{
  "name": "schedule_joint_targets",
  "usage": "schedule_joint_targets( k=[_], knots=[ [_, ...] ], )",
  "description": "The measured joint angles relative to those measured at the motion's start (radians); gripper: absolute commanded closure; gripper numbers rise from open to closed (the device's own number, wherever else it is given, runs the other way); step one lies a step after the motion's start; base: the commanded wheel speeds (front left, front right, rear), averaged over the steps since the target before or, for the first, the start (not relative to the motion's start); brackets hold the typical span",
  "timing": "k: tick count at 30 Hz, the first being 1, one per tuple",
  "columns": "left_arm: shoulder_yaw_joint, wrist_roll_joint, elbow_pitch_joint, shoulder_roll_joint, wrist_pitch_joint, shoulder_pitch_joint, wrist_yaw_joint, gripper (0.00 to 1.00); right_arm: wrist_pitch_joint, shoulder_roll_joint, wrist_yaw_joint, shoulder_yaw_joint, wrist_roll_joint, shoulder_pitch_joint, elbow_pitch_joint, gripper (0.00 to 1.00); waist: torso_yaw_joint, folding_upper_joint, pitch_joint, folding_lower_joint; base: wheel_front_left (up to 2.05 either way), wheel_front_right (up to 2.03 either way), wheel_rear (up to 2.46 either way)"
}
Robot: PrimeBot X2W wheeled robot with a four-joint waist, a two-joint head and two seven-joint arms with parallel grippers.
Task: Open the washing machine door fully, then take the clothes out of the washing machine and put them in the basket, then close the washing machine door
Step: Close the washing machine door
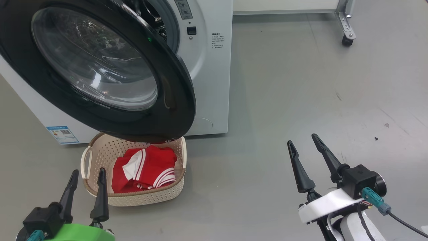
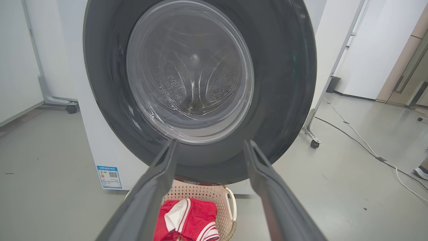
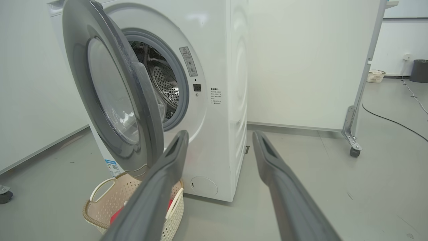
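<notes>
At ten o'clock in the head view, the big round black door point(image 1: 174, 100) is glossy plastic around a clear, shiny glass window point(image 1: 97, 60). The white washing machine point(image 1: 214, 83) is smooth and faintly glossy, and its perforated drum point(image 3: 164, 83) is bright steel. At seven o'clock, the cream perforated plastic basket point(image 1: 103, 154) holds red cloth jerseys point(image 1: 147, 167). The grey floor point(image 1: 301, 83) is matt and scuffed.

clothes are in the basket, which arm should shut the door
Probably left: the left gripper faces the outer side of the door squarely, while the right gripper sits off beyond its free edge.
</notes>
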Motion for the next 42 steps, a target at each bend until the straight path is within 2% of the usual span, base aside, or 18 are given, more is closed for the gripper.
schedule_joint_targets(
  k=[20, 21, 22, 23, 31, 42],
  knots=[
    [0.000, 0.015, -0.003, -0.010, 0.000, 0.000, -0.008, 0.00, 0.000, 0.003, 0.000, -0.013, -0.004, 0.000, -0.010, 0.00, 0.010, 0.0000, 0.023, 0.0000, 0.00, 0.00, 0.00],
    [-0.006, 0.016, -0.003, -0.011, 0.000, 0.000, -0.008, 0.00, 0.000, 0.003, 0.000, -0.017, -0.005, 0.000, -0.014, 0.23, 0.011, 0.0000, 0.026, 0.0000, 0.00, 0.00, 0.00],
    [-0.011, 0.017, -0.003, -0.011, 0.000, 0.000, -0.008, 0.00, 0.000, 0.003, 0.000, -0.018, -0.007, 0.000, -0.016, 0.70, 0.014, 0.0000, 0.029, 0.0000, 0.00, 0.00, 0.00],
    [-0.015, 0.021, -0.004, -0.012, 0.000, -0.001, -0.008, 0.00, 0.000, 0.003, 0.000, -0.018, -0.010, 0.000, -0.020, 1.00, 0.016, 0.0000, 0.033, 0.0000, 0.00, 0.00, 0.00],
    [-0.037, 0.040, -0.011, -0.012, 0.000, -0.006, -0.009, 0.00, 0.000, -0.012, 0.018, 0.030, -0.041, -0.028, -0.039, 1.00, 0.047, 0.0000, 0.077, 0.0000, 0.00, 0.00, 0.00],
    [-0.085, 0.041, -0.025, -0.025, 0.000, -0.082, -0.009, 0.00, 0.015, -0.055, 0.035, 0.184, -0.086, -0.219, -0.036, 1.00, 0.118, 0.0000, 0.174, 0.0000, 0.00, 0.00, 0.00]
  ],
)
